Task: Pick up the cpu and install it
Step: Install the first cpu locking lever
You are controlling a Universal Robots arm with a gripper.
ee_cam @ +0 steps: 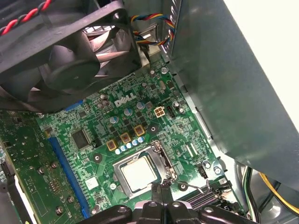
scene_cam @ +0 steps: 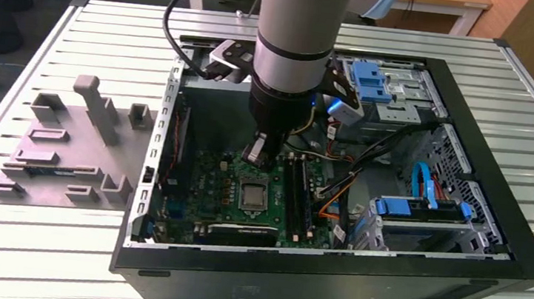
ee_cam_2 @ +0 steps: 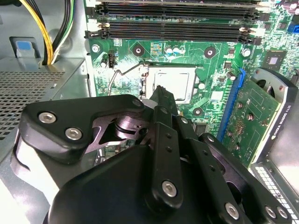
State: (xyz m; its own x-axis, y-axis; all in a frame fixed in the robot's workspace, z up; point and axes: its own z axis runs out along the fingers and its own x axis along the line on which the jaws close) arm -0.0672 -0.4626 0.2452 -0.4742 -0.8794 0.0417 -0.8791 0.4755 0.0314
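Inside the open case (scene_cam: 496, 240), on the slatted table (scene_cam: 58, 247), the cpu (ee_cam: 138, 173) sits in its socket (ee_cam: 159, 161) near the middle of the green board (scene_cam: 213, 188); in the first wrist view its silvery top faces up within the metal frame, and in the second wrist view it shows as a pale square (ee_cam_2: 174, 80) past the fingers. The gripper (scene_cam: 255, 152) hangs over the board just beside the socket, toward the case's rear wall, its tip close above the surface. In the first wrist view the gripper (ee_cam: 161, 198) shows its two dark fingertips pressed together with nothing between them, next to the socket's edge and not touching the chip. The thin wire lever (ee_cam_2: 122, 71) of the socket stands raised at the frame's corner. A black fan (ee_cam: 70, 51) hangs near the board's far end, and memory slots (ee_cam_2: 173, 21) run along the side of the socket. On the table by the case's outer wall, at the exterior view's left, lies a grey tray (scene_cam: 68, 151) with upright posts
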